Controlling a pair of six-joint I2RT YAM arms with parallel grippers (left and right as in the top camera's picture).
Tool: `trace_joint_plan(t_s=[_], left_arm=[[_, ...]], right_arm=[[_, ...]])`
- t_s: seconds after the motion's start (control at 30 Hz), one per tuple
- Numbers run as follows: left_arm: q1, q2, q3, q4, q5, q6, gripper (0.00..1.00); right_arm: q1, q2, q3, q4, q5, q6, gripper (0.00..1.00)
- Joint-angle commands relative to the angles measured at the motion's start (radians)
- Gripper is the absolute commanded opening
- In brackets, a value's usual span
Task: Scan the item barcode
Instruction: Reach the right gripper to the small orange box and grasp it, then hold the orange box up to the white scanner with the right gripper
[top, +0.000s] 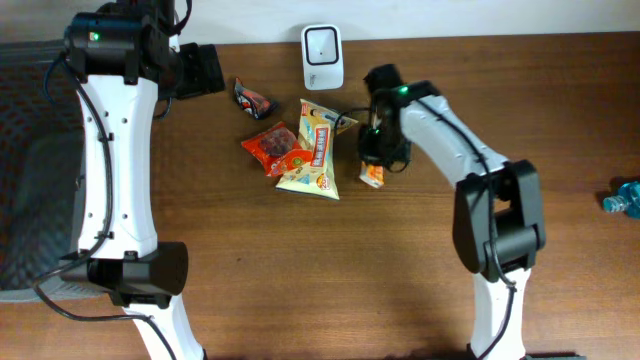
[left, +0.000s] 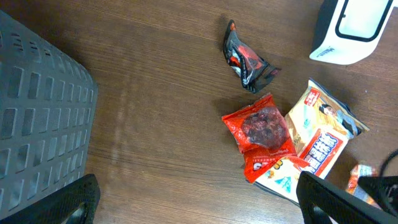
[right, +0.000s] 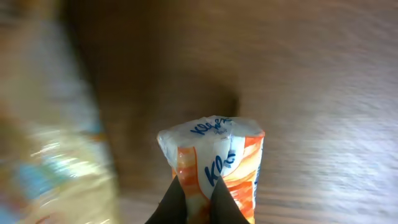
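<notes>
Right tool (right: 194, 191): was closed on the lower end of the orange-and-white packet (right: 214, 158), its two dark fingers pinching the wrapper between them.
Orange-and-white packet: sat in that grip just right of the snack pile, below and to the right of the scanner (top: 322, 55) in the overhead view. Whether it had cleared the surface (top: 250, 260) could not be told.
Left tool (left: 205, 200): stood wide open and empty, over the far left part of the surface near the grey crate (left: 37, 124), and touched nothing.
Scanner: stood upright at the far edge of the surface, apart from the gripped packet, with nothing held in front of its window.
Other items: the yellow bag (top: 318, 150), the red packet (top: 278, 148) partly overlapping it and the black-and-red packet (top: 255, 100) lay on the surface, none of them gripped.
Done so far: one item appeared to have been picked out and gripped.
Left to do: by my judgement, carrying the packet to the scanner and turning its barcode towards the window. No barcode showed in any view, so the side to present was unknown.
Progress: early, with the grasp made and the scan itself not yet begun.
</notes>
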Motion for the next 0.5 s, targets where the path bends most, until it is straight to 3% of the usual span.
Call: trace_joint_plan(t_s=[0.0,0.1,0.2,0.33,0.37,0.47], left_arm=[[0.0,0.001,0.0,-0.001,0.007,-0.006,0.99],[0.0,0.001,0.0,-0.001,0.007,-0.006,0.99],[0.0,0.001,0.0,-0.001,0.007,-0.006,0.99],[0.0,0.001,0.0,-0.001,0.007,-0.006,0.99],[0.0,0.001,0.0,-0.001,0.007,-0.006,0.99],[0.0,0.001,0.0,-0.001,0.007,-0.006,0.99]], right_arm=[[-0.052,-0.02,-0.032,0.037,-0.442,-0.184,0.07],[-0.079,0.01,-0.162,0.161,-0.595,-0.21,0.07],[-0.126,0.011,-0.24,0.218,-0.503,-0.167,0.17],[-0.212,0.011,-0.262,0.182,-0.298,-0.135,0.49],[-0.23,0.011,-0.257,0.174,-0.296,-0.154,0.54],[-0.271,-0.011,-0.21,0.103,-0.296,-0.185,0.55]])
